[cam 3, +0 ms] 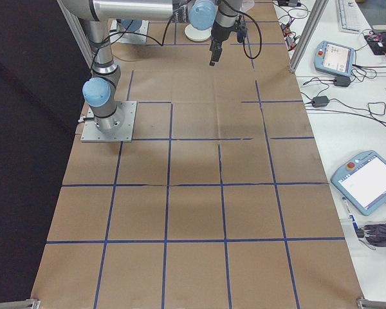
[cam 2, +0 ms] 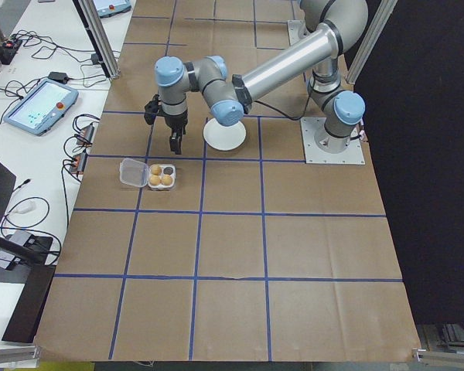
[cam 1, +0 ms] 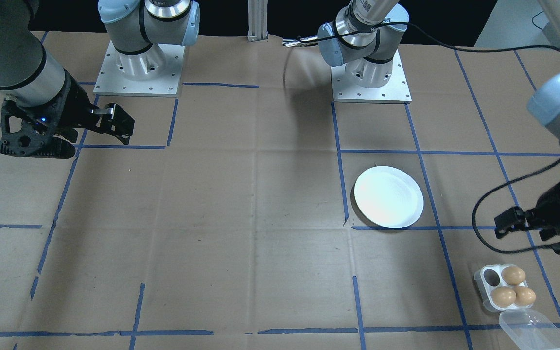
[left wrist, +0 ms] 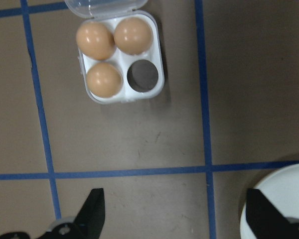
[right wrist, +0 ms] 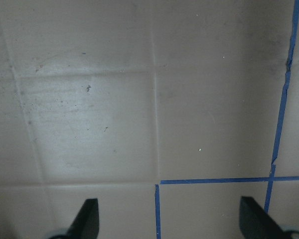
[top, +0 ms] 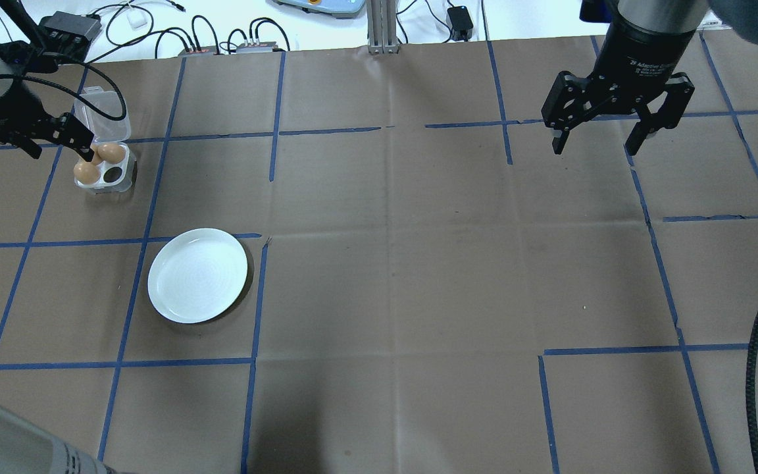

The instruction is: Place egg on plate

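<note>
Near the table's left end, the left gripper [left wrist: 174,219] hovers wide open and empty beside the 4-hole egg tray [left wrist: 122,55], lid open for access; 3 eggs [left wrist: 103,79] sit inside, the white plate [top: 197,274] nearby, bare.

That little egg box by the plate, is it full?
No. The egg tray holds three brown eggs; the fourth hole is an empty dark well. Its clear lid lies flipped open.
</note>
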`<state>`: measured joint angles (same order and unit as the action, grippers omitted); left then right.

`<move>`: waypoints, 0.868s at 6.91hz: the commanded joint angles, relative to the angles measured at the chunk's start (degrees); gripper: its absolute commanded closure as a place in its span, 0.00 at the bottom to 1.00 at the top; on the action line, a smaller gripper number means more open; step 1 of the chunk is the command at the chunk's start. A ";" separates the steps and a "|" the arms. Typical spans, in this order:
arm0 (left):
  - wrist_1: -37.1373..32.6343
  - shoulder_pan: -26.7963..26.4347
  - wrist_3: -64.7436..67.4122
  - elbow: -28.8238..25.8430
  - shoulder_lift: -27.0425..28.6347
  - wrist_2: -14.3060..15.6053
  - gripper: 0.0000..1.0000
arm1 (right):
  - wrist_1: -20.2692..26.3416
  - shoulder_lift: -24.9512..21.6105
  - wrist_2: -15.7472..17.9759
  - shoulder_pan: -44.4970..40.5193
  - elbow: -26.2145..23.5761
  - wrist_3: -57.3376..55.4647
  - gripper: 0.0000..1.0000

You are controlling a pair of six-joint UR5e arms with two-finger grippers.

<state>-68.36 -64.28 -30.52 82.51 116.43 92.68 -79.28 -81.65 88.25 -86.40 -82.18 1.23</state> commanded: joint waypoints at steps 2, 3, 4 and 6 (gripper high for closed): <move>-0.99 1.43 -3.72 -11.85 14.08 0.05 0.00 | 0.00 0.08 -0.01 0.00 0.00 0.00 0.00; -1.86 1.62 -4.20 -11.59 14.87 0.05 0.00 | 0.00 0.08 -0.01 0.00 0.00 0.00 0.00; -2.39 2.05 -4.29 -11.32 14.88 -0.13 0.03 | 0.00 0.08 -0.01 0.00 0.00 0.00 0.00; -2.57 2.67 -5.08 -10.97 14.97 0.13 0.14 | 0.00 0.08 -0.01 0.00 0.00 0.00 0.00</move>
<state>-70.82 -61.91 -35.28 71.33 131.31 92.71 -79.28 -81.59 88.24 -86.40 -82.18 1.23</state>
